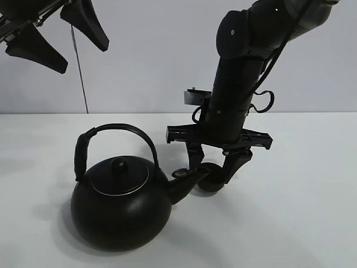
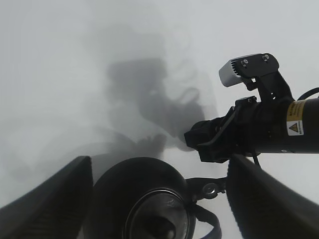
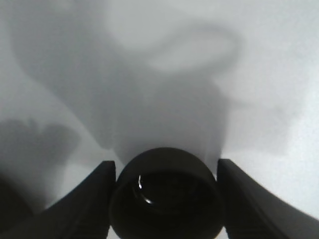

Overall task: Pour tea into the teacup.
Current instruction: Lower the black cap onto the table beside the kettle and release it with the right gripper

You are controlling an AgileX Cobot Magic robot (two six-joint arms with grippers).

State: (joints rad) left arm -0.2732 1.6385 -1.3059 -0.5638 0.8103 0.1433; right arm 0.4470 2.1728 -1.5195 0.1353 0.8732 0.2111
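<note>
The teacup (image 1: pixel 211 180) sits low on the white counter (image 1: pixel 301 212), just right of the middle of the high view, between the two fingers of the right jaws. In the right wrist view those fingers (image 3: pixel 87 204) lie against both sides of the cup's rim, so the right jaws are clenched on the teacup. The cup looks to be resting on the counter rather than lifted (its base and its shadow meet in the high view). Its inside is dark with one small bright glint; I cannot tell whether it holds any liquid. The right arm (image 1: pixel 240 84) comes down to it steeply from the upper right.

The kettle (image 1: pixel 120 215) stands upright on the counter to the left of the cup, with its arched handle (image 1: pixel 120 130) raised and its knobbed lid (image 1: pixel 119 167) on. Its spout (image 1: pixel 187 183) points toward the cup and its tip is just beside the cup. Whether the two touch I cannot tell.

The left jaws hang high in the upper left of the high view, well apart from the kettle. Their fingers (image 2: pixel 45 204) are spread wide and released, with nothing between them. The left wrist view looks down past them onto the kettle's lid and handle.
</note>
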